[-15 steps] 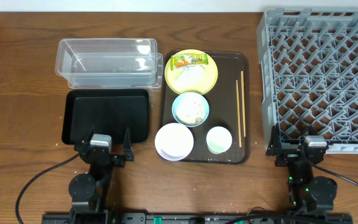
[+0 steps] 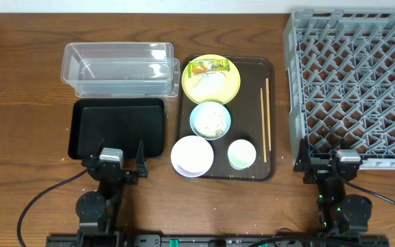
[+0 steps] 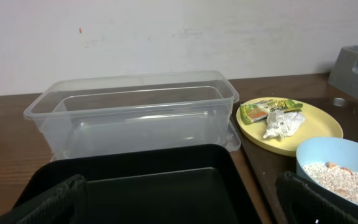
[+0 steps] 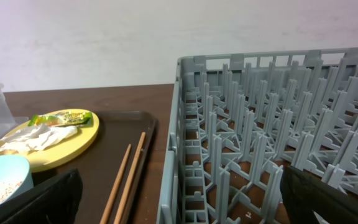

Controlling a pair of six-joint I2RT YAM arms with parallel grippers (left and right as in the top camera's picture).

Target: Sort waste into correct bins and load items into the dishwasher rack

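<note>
On the brown serving tray [image 2: 252,72] sit a yellow plate [image 2: 211,86] with a snack wrapper [image 2: 209,66] and crumpled white paper [image 3: 283,123], a light blue bowl [image 2: 210,120] holding rice [image 3: 340,177], a white bowl [image 2: 192,156], a small white cup [image 2: 241,154] and two chopsticks [image 2: 265,113]. The clear tub [image 2: 115,68] and black tray [image 2: 118,127] lie to the left. The grey rack [image 2: 358,82] is at the right. My left gripper [image 2: 121,163] is open at the black tray's near edge. My right gripper [image 2: 333,165] is open at the rack's near left corner. Both are empty.
The wooden table [image 2: 19,103] runs to a pale wall behind. The serving tray lies between the bins and the rack. The rack's raised wall [image 4: 179,143] stands right in front of my right gripper.
</note>
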